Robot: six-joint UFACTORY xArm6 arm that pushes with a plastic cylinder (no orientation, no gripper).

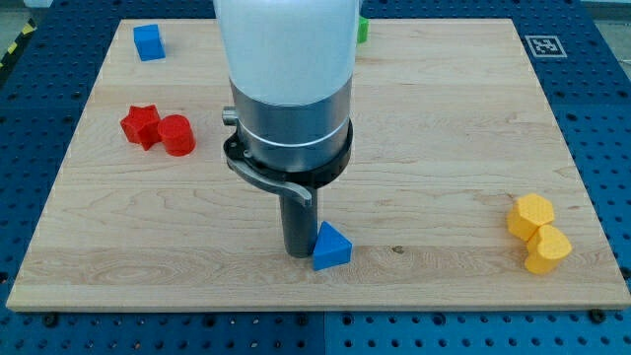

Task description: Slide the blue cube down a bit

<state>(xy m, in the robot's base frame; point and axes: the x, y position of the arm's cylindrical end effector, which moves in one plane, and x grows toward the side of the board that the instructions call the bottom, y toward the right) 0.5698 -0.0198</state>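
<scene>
The blue cube (149, 41) sits near the board's top left corner. My tip (299, 254) rests on the board near the view's bottom centre, touching the left side of a blue triangular block (331, 247). The tip is far below and to the right of the blue cube. The arm's white and grey body (288, 89) rises above the tip and hides the board's middle top.
A red star block (141, 125) and a red cylinder (177, 136) touch each other at the left. Two yellow blocks (537, 233) sit together at the right. A green block (363, 30) peeks out behind the arm at the top. The wooden board (444, 128) lies on a blue table.
</scene>
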